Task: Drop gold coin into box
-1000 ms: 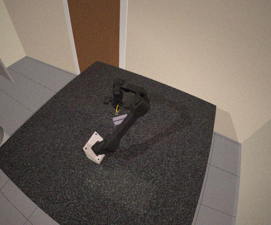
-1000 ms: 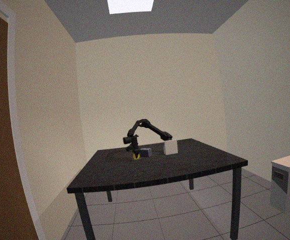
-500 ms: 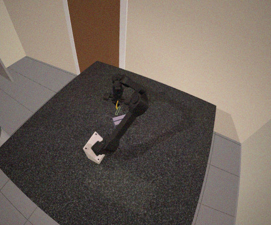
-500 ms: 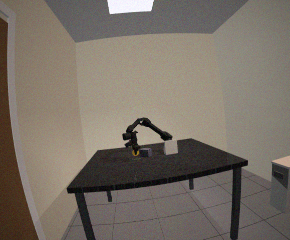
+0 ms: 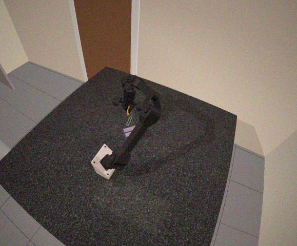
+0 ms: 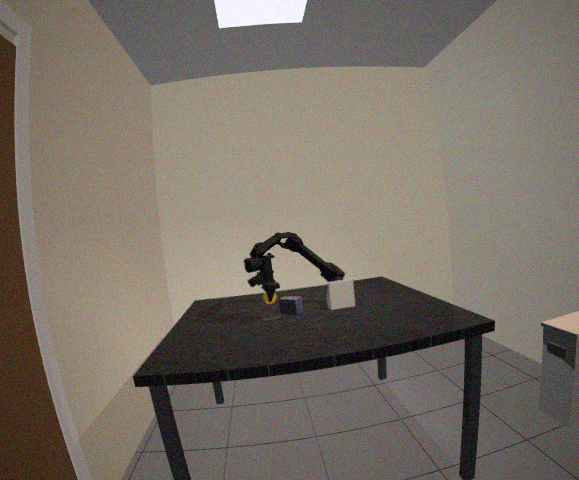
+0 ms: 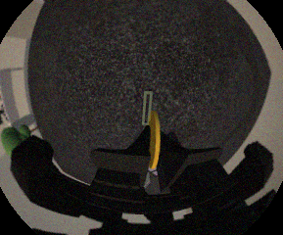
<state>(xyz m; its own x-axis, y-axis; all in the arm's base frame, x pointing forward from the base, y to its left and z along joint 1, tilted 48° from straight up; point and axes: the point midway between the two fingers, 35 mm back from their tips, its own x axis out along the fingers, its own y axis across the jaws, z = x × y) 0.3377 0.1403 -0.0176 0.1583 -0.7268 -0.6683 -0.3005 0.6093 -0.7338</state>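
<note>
The gold coin (image 5: 127, 110) (image 6: 274, 298) (image 7: 155, 142) is upright between the fingertips of my gripper (image 5: 128, 106) (image 6: 269, 296) (image 7: 149, 128), which is shut on it. The coin hangs above the table, clear of the holder. The green holder (image 5: 127, 125) (image 6: 271, 318) (image 7: 148, 92) is a thin, empty rectangular outline on the table, just beyond the coin in the wrist view. The grey box (image 5: 128, 128) (image 6: 291, 305) stands beside the holder, toward the arm's base. A dark slot line shows on its lid in the top view, partly hidden by the arm. Only a small part of the box is visible in the wrist view.
The arm's white base block (image 5: 98, 164) (image 6: 341, 294) stands on the dark table (image 5: 182, 159) (image 6: 217, 351), beyond the box from the gripper. The arm's forearm passes over part of the box in the top view.
</note>
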